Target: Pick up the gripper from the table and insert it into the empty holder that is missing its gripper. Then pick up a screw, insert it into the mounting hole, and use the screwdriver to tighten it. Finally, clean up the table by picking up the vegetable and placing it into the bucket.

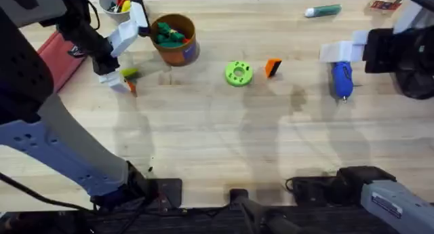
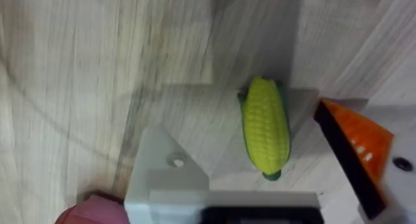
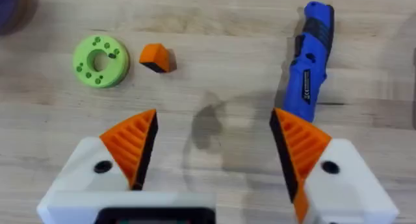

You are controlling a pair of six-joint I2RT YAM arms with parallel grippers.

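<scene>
Small orange block between green disc (image 1: 238,73) and screwdriver (image 1: 342,79).

From my overhead feed I see the pale wooden table (image 1: 217,146) carrying a green round disc (image 1: 238,73) just above its middle. At about one o'clock, near the far edge, a teal-and-white marker (image 1: 323,11) lies on its side. At eleven o'clock stands a white bowl (image 1: 116,5) with red and yellow handles sticking out of it. A flat red pad (image 1: 57,57) lies at ten o'clock, by the table's edge.
</scene>
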